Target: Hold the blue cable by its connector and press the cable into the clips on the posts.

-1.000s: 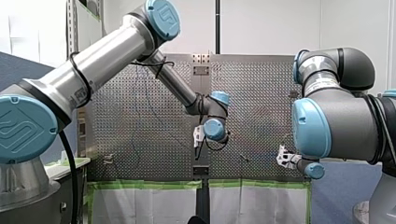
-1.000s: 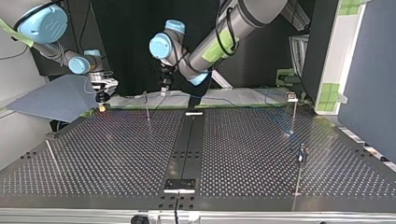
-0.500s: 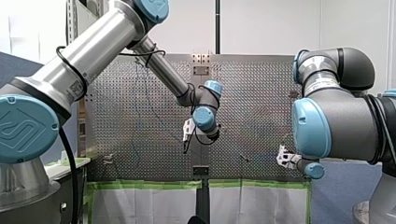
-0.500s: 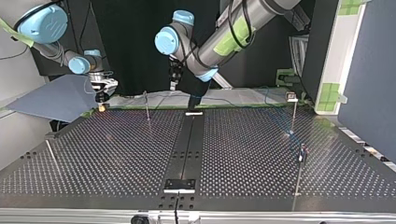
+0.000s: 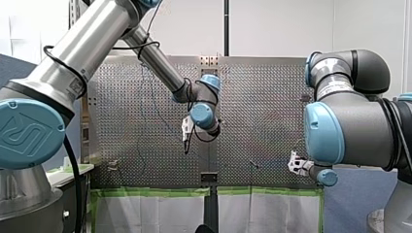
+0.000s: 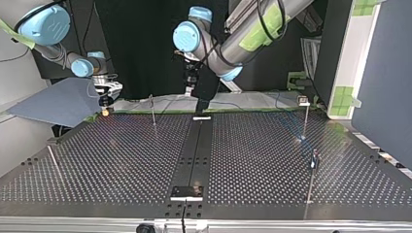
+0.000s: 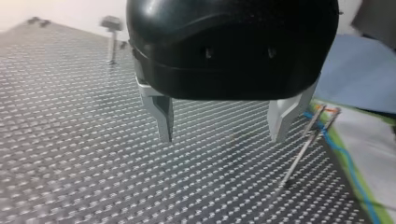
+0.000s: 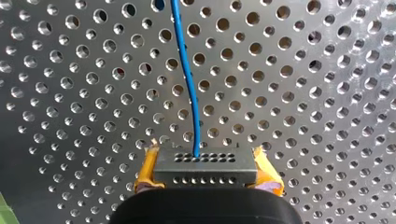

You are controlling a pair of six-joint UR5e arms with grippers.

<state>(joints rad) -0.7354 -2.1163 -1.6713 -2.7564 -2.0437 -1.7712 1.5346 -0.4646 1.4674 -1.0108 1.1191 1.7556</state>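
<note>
Tension matters most in this step, I judge. My left gripper (image 7: pixel 224 123), its metal fingers (image 7: pixel 161 116) spread wide with nothing between them, should come down on the blue cable (image 8: pixel 189 84) just beside the thin post (image 7: pixel 299 151) and push it squarely into the clip (image 7: pixel 323 111) at the post's top. Meanwhile my right gripper (image 8: pixel 205 175) should hold the line taut, not strained. Too hard a pull could drag the connector (image 8: pixel 205 165) out of the yellow pads (image 8: pixel 145 170); too slack, and the cable may slide off the clip.

In the front view my left arm comes in from the left. Its wrist is bent so that the gripper points down, well above the tabletop (image 6: pixel 121 160), toward the middle of the edge nearest the arms. Its wrist view shows the cable passing close by the post's top, near the green tape (image 7: pixel 369 205) along that edge. Whether it already sits in the clip I cannot tell.

My right arm is folded low at the same edge, near the corner on its own side. Its jaws pinch the connector by its two ends. The cable leaves the connector's face and runs ahead over the perforated tabletop.
</note>
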